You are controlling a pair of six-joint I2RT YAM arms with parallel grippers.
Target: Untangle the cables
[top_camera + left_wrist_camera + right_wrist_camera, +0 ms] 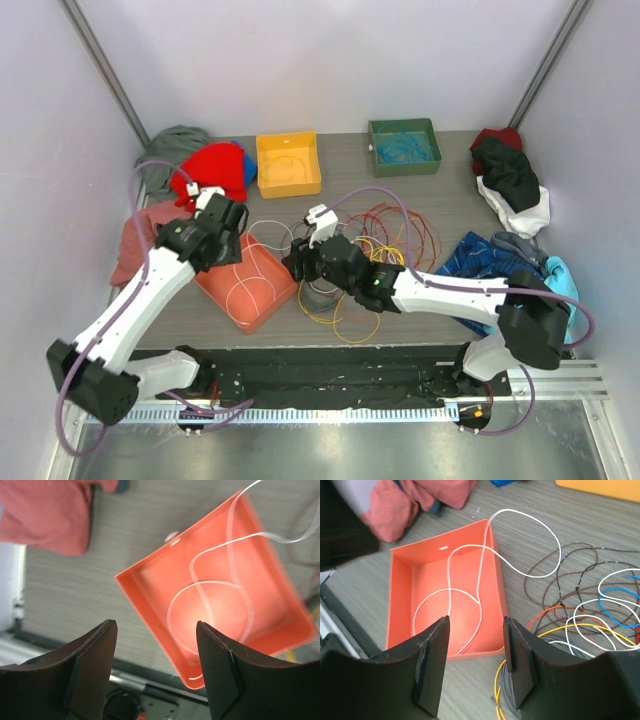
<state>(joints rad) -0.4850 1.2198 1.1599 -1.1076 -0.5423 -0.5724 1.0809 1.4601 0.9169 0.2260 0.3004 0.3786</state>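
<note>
A tangle of thin cables (385,245) in red, orange, yellow, white and grey lies mid-table; it also shows in the right wrist view (590,605). A white cable (470,587) loops inside the orange bin (402,600) and trails out over its rim; the same cable (215,600) and bin (150,595) show in the left wrist view. My left gripper (228,225) hangs open and empty over the bin's far-left side. My right gripper (297,262) is open and empty well above the table by the bin's right wall, next to the grey and yellow cables (502,692).
A yellow bin (288,163) and a green bin (404,146) holding a blue cable stand at the back. Cloth garments lie at the far left (215,170), left edge (135,245), and right side (510,180), (500,262).
</note>
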